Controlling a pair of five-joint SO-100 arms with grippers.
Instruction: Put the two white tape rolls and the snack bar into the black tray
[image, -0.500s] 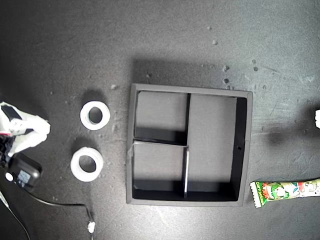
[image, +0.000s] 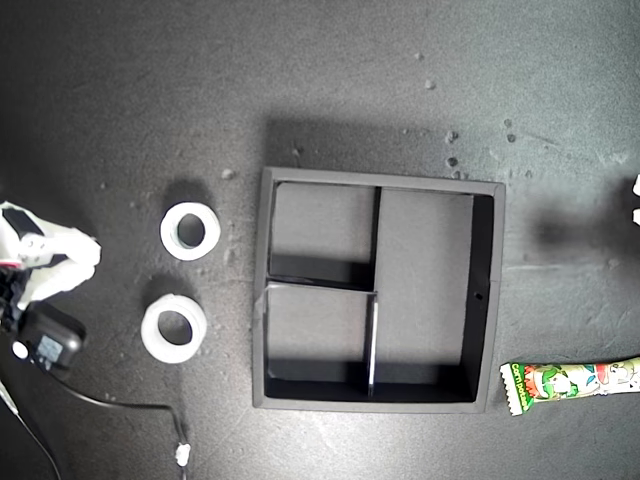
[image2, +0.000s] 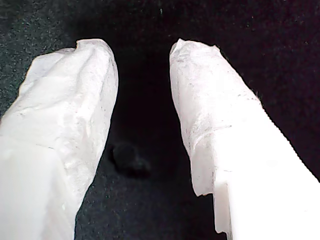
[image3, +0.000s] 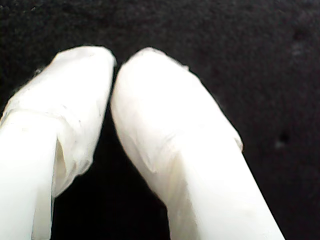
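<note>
White-wrapped, my first gripper (image2: 142, 65) gapes empty; my second gripper (image3: 114, 62) is clenched, empty.

Two white tape rolls lie on the dark surface: one (image: 190, 231) at the exterior view's left, the second (image: 174, 328) just below it. One black tray (image: 483, 300) with three compartments sits mid-frame. One snack bar (image: 572, 382) lies lower right.

Through the first wrist view I see my first tool (image2: 142, 52) with its two white, tape-wrapped fingers (image2: 65, 115) spread apart, nothing held between them. Below the gap lies the dark, speckled table (image2: 280, 60), with a small darker lump (image2: 127, 157) on it between the fingers.
</note>
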